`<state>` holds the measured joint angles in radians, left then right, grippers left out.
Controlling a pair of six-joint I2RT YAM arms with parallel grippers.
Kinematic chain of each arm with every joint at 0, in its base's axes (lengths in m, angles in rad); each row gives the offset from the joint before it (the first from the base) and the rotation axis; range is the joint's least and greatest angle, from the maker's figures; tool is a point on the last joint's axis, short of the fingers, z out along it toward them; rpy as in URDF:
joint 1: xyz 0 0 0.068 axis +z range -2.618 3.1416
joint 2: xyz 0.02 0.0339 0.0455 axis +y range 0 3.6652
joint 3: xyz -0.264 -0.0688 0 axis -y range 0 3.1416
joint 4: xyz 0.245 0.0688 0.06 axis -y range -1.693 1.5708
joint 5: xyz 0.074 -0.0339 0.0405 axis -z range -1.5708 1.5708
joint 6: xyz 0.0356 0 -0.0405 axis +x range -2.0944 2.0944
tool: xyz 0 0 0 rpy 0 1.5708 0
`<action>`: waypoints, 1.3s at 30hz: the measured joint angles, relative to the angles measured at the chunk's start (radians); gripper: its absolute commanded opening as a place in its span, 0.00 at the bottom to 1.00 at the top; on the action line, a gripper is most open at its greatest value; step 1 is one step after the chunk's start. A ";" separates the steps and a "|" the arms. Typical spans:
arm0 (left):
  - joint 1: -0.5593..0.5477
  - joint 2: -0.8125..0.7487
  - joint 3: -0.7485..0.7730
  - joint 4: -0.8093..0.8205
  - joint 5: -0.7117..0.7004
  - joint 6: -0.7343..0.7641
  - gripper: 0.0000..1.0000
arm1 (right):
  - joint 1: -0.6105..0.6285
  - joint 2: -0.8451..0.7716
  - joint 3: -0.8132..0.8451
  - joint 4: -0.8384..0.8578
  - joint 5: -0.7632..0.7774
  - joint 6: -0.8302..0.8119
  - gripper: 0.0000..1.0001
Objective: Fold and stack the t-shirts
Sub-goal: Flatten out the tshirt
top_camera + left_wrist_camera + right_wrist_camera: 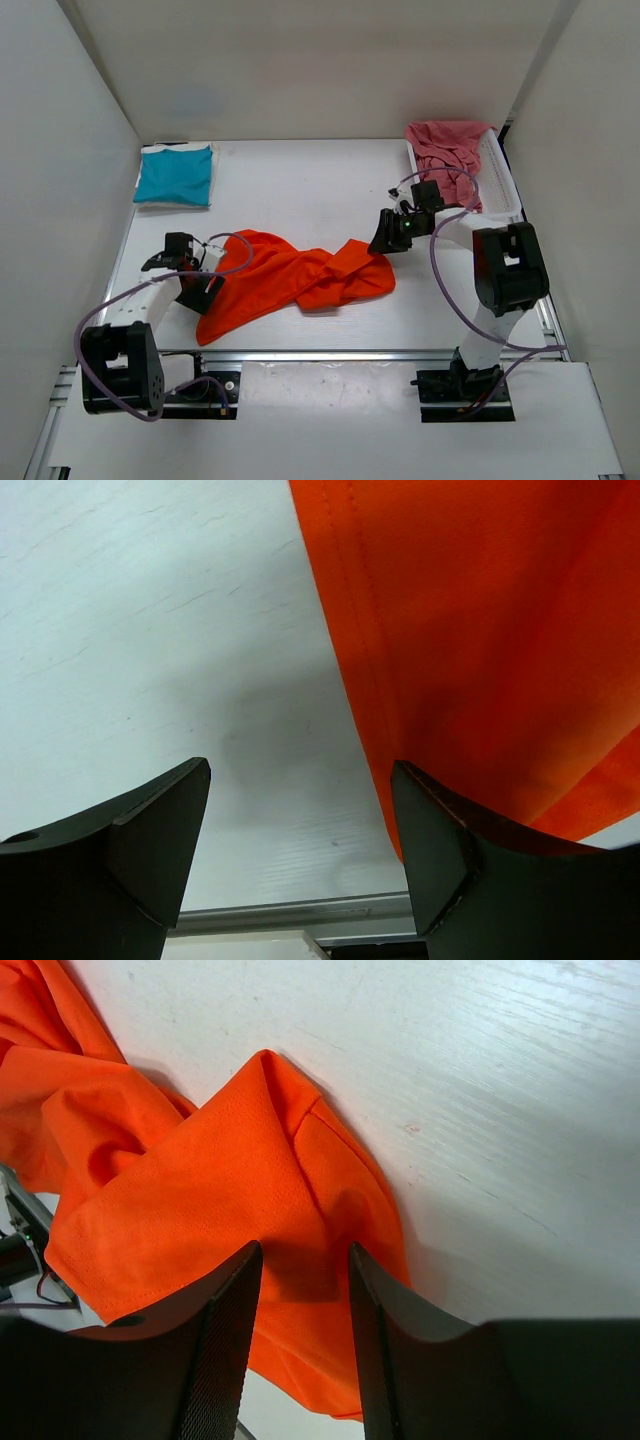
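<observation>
The bright orange t-shirt (pixel 290 280) lies crumpled across the middle of the table. My left gripper (pixel 207 292) is open at the shirt's left edge. In the left wrist view its jaws (pixel 300 765) stand over bare table, with the hemmed orange edge (pixel 480 630) by the right finger. My right gripper (pixel 385 236) is closing just above the shirt's right end. In the right wrist view (pixel 305 1250) an orange fold (pixel 200 1190) lies between and below the jaws. The teal-blue t-shirt (pixel 175 175) lies folded at the back left on the white one (pixel 172 205). The pinkish-red t-shirt (pixel 447 150) is bunched in the basket.
The white mesh basket (pixel 500 185) stands at the back right corner, just behind my right arm. White walls close in the table on the left, back and right. A metal rail (pixel 350 353) runs along the near edge.
</observation>
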<state>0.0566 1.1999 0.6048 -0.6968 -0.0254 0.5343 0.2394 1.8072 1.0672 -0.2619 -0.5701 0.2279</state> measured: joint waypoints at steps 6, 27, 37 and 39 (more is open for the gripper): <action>-0.049 0.097 0.047 -0.005 -0.007 0.000 0.76 | 0.021 0.034 0.031 -0.021 -0.018 -0.010 0.34; -0.156 0.767 0.776 -0.111 -0.045 -0.014 0.30 | -0.079 0.147 0.575 0.055 -0.122 -0.006 0.00; -0.146 0.696 0.843 -0.077 -0.058 -0.006 0.59 | -0.076 0.130 0.478 0.056 -0.111 -0.046 0.00; -0.210 0.613 0.708 -0.047 -0.076 0.033 0.63 | -0.063 0.130 0.440 0.028 -0.113 -0.045 0.00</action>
<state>-0.1535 1.8126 1.3125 -0.7437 -0.1013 0.5671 0.1761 1.9377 1.5070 -0.2337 -0.6830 0.1825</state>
